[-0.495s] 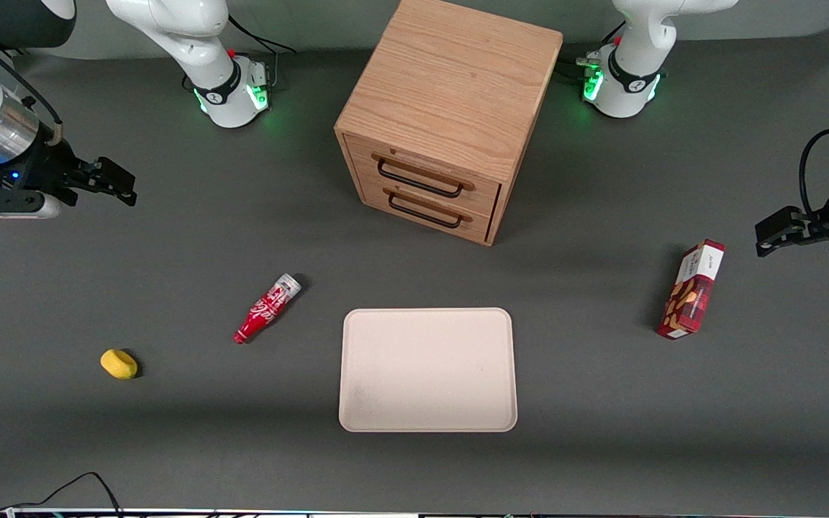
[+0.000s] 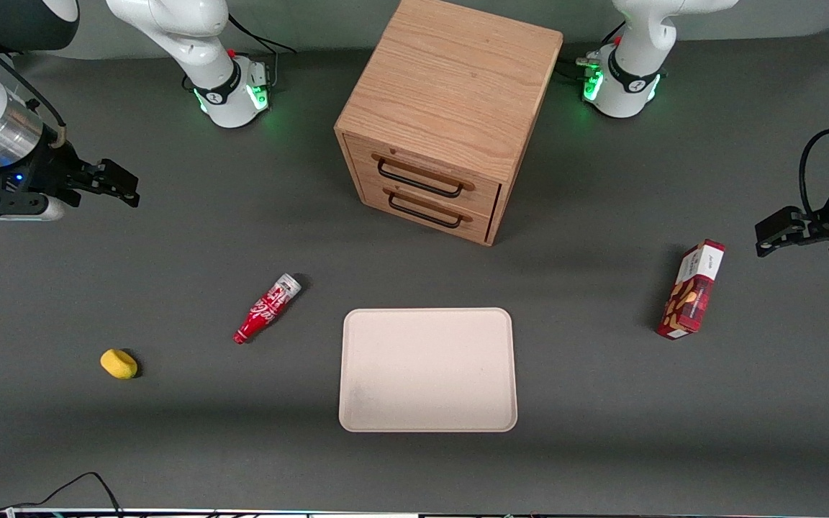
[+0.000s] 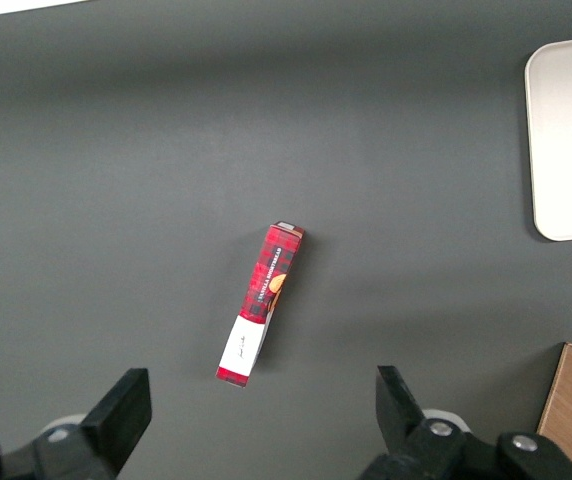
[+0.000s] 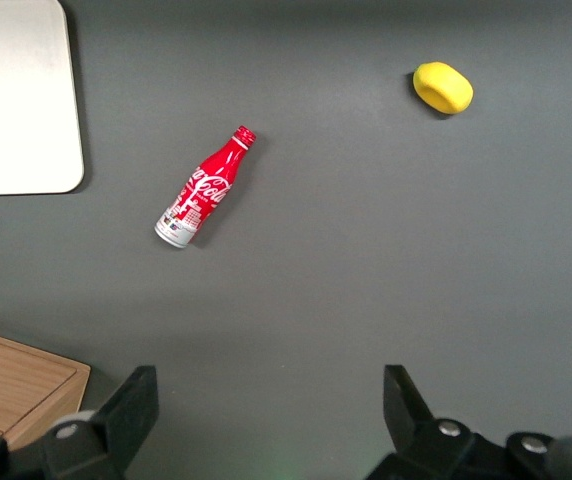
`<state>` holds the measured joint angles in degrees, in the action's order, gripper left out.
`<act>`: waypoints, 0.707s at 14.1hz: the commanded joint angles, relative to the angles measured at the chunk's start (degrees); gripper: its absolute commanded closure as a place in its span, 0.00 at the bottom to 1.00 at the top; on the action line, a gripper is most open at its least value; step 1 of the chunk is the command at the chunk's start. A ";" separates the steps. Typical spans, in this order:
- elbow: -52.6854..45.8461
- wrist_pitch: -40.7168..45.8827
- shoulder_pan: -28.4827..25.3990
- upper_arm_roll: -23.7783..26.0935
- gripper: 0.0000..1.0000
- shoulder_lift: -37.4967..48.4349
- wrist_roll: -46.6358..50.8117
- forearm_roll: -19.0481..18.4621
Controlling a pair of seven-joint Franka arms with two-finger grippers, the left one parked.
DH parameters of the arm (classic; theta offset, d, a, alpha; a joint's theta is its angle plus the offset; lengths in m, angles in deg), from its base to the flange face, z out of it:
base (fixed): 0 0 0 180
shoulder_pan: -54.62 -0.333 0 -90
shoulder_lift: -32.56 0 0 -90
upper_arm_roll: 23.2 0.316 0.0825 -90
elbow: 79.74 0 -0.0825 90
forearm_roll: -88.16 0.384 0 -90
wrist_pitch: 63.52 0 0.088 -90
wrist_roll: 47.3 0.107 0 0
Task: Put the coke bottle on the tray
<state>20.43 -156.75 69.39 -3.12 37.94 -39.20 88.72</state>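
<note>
The red coke bottle (image 2: 268, 309) lies on its side on the dark table, beside the pale beige-pink tray (image 2: 427, 370), apart from it. It also shows in the right wrist view (image 4: 206, 187), with a corner of the tray (image 4: 16, 95). My right gripper (image 2: 118, 186) hovers high above the table at the working arm's end, farther from the front camera than the bottle and well apart from it. Its fingers (image 4: 136, 400) are spread wide with nothing between them, the gripper (image 4: 269, 400) being open and empty.
A wooden two-drawer cabinet (image 2: 447, 115) stands farther from the front camera than the tray. A small yellow object (image 2: 119, 363) lies near the bottle, toward the working arm's end. A red snack box (image 2: 691, 289) lies toward the parked arm's end.
My right gripper has shifted very slightly; the bottle, tray and other things have not moved.
</note>
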 commanded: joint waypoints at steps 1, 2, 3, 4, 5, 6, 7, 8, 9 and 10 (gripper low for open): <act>-3.49 -0.63 -3.42 0.58 0.00 -5.01 5.32 -0.39; -3.49 -2.20 -4.74 0.66 0.00 -6.51 11.18 -0.39; -3.06 -4.57 -6.23 0.84 0.00 -8.00 15.41 -0.39; -2.53 -6.85 -7.29 0.84 0.00 -9.67 17.98 -0.39; -1.66 -9.14 -7.91 0.93 0.00 -11.34 21.14 -0.39; -0.43 -11.77 -8.53 0.93 0.00 -12.75 23.95 -0.39; 1.06 -14.50 -9.40 0.84 0.00 -14.41 26.68 -0.48; 2.56 -16.78 -9.50 0.84 0.00 -15.82 29.92 -0.48; 3.96 -19.33 -9.50 0.84 0.00 -17.58 32.48 -0.30; 5.11 -21.62 -9.50 0.84 0.00 -19.25 36.07 -0.21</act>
<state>23.68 -174.51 60.23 -1.98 21.38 -9.46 88.72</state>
